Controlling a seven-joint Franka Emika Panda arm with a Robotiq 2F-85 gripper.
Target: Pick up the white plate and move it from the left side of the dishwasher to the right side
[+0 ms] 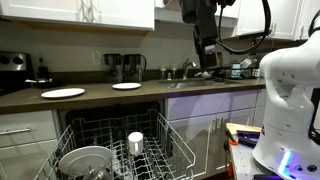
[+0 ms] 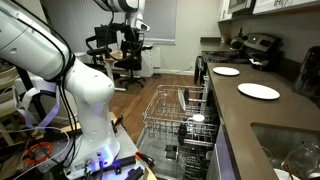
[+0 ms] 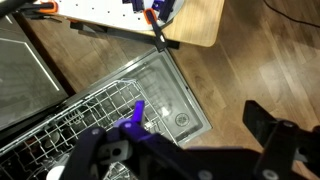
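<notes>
Your claw (image 3: 185, 150) is open as wide as it goes. It holds nothing and touches nothing. In the wrist view the dark fingers (image 3: 275, 135) sit at the bottom edge with a broad gap between them. Through that gap you see only the floor (image 3: 260, 70) and the open door (image 3: 175, 100) of the dishwasher (image 1: 110, 120).

The rack (image 3: 70, 120) is below the claw, off to one side of the gap and not under it.

In an exterior view the claw (image 1: 207, 62) hangs high, above counter (image 1: 200, 88) level and well apart from everything in the rack.

The plate (image 1: 85, 160) is in the rack, far below the claw and well off to its side, at the end of the rack farthest from the claw. It stands upright, held by the tines. It isn't clear in the wrist view.

The cup (image 1: 135, 142) is also in the rack, below the claw. It stands between the plate and the spot under the claw, apart from the plate.

Two counter plates (image 1: 63, 93) lie flat on the counter, lower than the claw and well apart from it, on the same side as the plate.
</notes>
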